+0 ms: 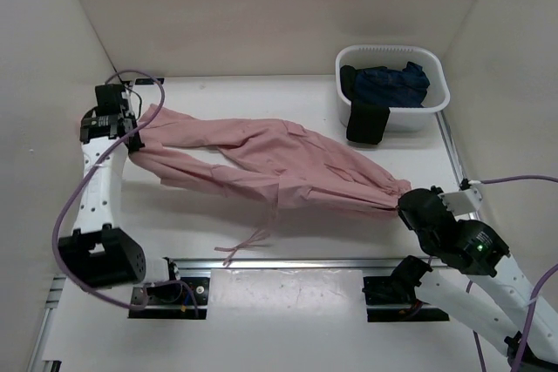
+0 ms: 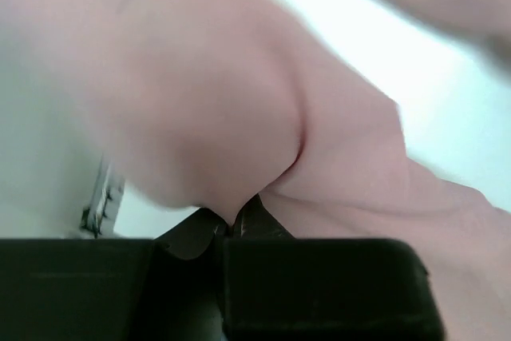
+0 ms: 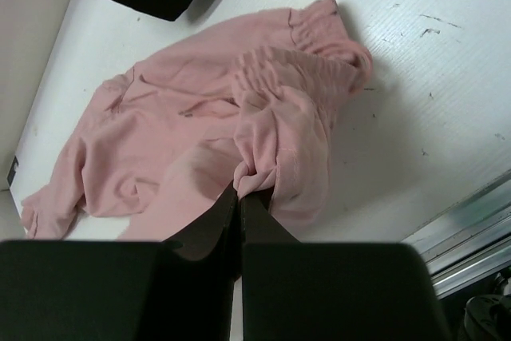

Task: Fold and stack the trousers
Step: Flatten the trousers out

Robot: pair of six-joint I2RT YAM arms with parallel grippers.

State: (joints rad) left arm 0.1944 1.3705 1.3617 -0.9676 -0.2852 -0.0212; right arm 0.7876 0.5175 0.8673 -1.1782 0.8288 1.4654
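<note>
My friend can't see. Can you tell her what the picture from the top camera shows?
Pink trousers lie stretched across a white table, with the left gripper pinching one end and the right gripper pinching the other. At the back right, a white basket holds a dark blue garment, and a black garment hangs over its front.

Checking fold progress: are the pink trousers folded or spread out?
Spread, not folded: the trousers stretch between the left claw and right claw, each pinching an end.

White basket (image 1: 411, 119) back-right w/ navy garment (image 1: 394, 84) inside, black garment (image 1: 367, 124) over front rim.
</note>
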